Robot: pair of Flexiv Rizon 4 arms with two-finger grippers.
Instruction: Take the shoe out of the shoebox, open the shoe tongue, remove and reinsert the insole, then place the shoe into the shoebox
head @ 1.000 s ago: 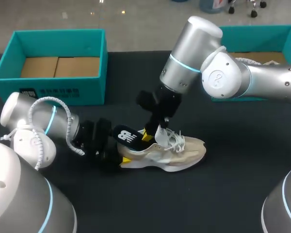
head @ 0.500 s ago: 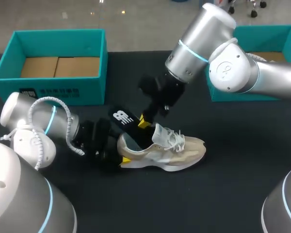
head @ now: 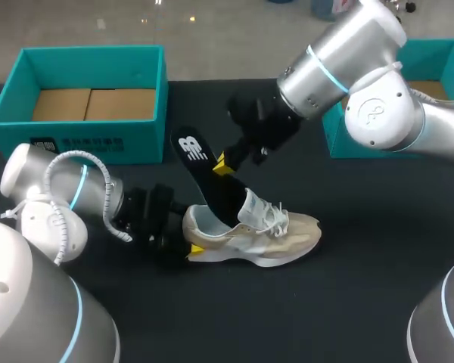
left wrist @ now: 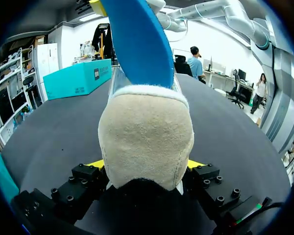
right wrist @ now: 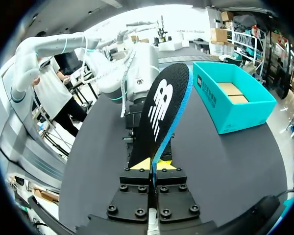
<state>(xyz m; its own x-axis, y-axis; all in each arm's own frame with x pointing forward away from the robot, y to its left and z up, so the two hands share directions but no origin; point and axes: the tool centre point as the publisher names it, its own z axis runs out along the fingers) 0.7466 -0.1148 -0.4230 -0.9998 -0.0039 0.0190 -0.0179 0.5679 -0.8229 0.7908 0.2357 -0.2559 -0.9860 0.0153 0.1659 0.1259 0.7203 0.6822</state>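
A beige sneaker (head: 268, 236) lies on its sole on the black table (head: 348, 302), toe toward my right, white laces loose over the raised tongue. The left gripper (head: 188, 240) sits at the heel; in the left wrist view its two yellow tips press on either side of the suede heel (left wrist: 146, 142) – the left gripper (left wrist: 147, 164) is clamped on the sneaker.

The right arm comes in over the table and its right gripper (head: 222, 164) pinches the insole (head: 200, 170) by its edge, fingers pressed together on it. The insole is black on top with a white logo and blue underneath (left wrist: 139, 44). It slants upward – its lower end reaches into the sneaker's opening just behind the tongue, its upper end stands free above the table. From the right wrist, the insole (right wrist: 161, 112) rises straight out from between the yellow tips of the right gripper (right wrist: 151, 165).

A teal shoebox (head: 91, 113) stands open at the far left of the table, well apart from the sneaker, showing a cardboard floor. A second teal shoebox (head: 431, 53) stands at the far right, behind the right arm
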